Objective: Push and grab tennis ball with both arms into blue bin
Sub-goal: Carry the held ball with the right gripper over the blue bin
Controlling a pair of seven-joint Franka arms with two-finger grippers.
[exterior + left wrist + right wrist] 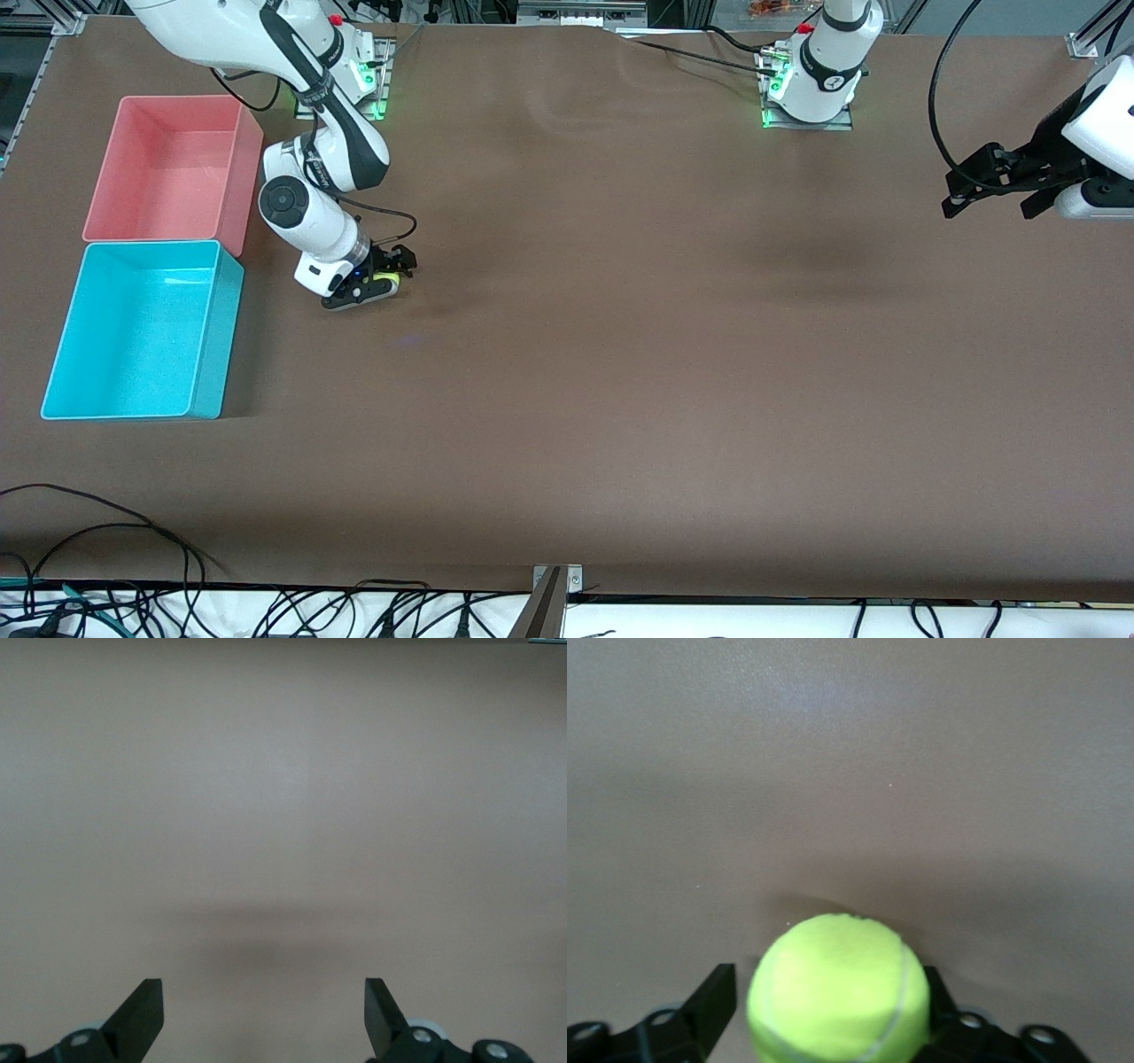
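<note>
The yellow-green tennis ball (386,277) rests on the brown table beside the blue bin (219,341), toward the right arm's end. My right gripper (383,280) is down at the table with a finger on each side of the ball. In the right wrist view the tennis ball (840,990) fills the space between the fingers (713,997), one pressed against it and the other close to its side. My left gripper (988,208) waits over the left arm's end of the table, open and holding nothing; its wrist view shows the spread fingertips (142,1010) over bare table.
A pink-red bin (251,177) stands against the blue bin, farther from the front camera. Black cables (106,532) trail over the table edge nearest the front camera. The arm bases (811,97) stand along the edge farthest from that camera.
</note>
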